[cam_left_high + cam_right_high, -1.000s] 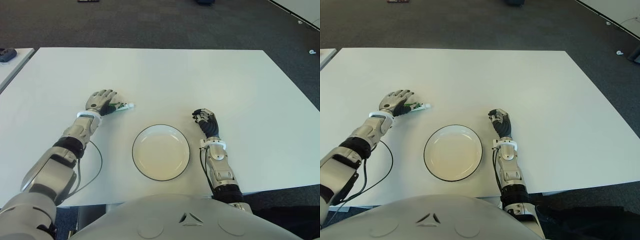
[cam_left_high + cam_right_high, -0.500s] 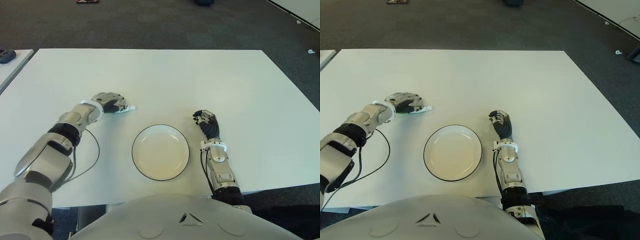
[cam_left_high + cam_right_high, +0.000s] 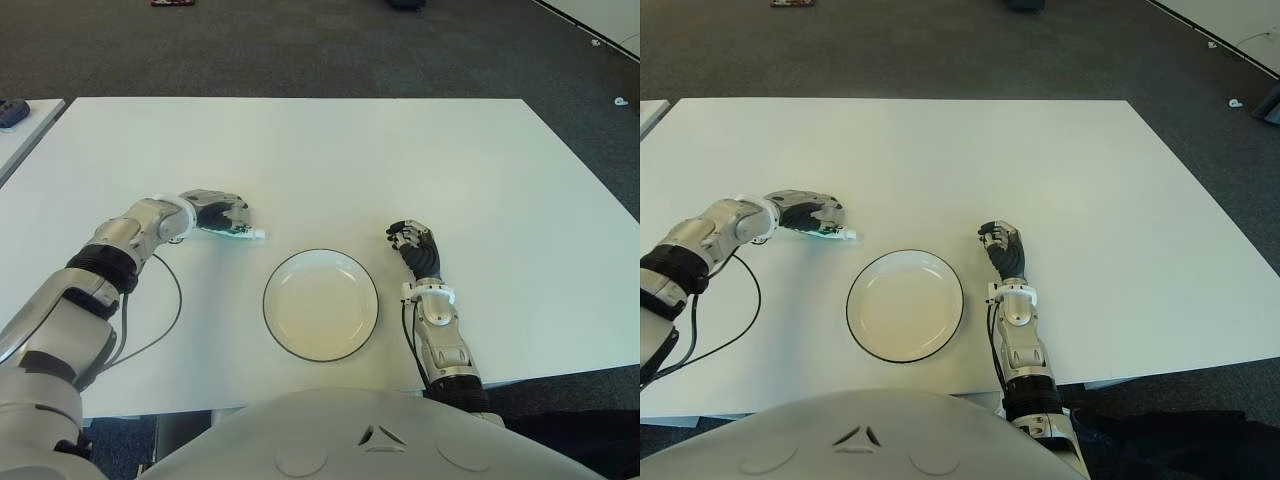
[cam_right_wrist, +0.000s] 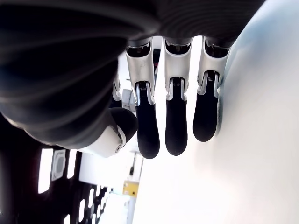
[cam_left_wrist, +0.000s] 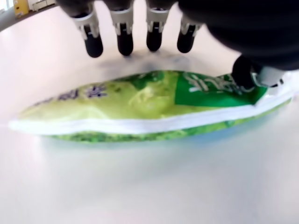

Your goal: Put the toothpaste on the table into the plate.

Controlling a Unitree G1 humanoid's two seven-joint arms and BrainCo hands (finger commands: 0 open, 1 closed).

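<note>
1. Even, bright overhead light falls on my desk (image 3: pixel 400 160); shadows are faint.
2. The far carpet looks dim.
3. Up close, my left hand (image 3: pixel 215 210) blurs, soft shadow under its fingertips (image 5: pixel 124 44).
4. The white surface glares.

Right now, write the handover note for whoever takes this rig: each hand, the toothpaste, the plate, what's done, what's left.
Left hand: over the toothpaste, out to the left of the plate. Its wrist view shows four fingertips on one side of the green tube and the thumb over its right end, not around it and not clearly clamped. The tube lies on the table.
Right hand: idle, to the right of the plate, fingers curled, holding nothing.
Plate: on the table in front of the robot, nothing in it.
Done: the reach to the tube.
Left: close the grasp, lift, carry the tube to the plate, release.
</note>
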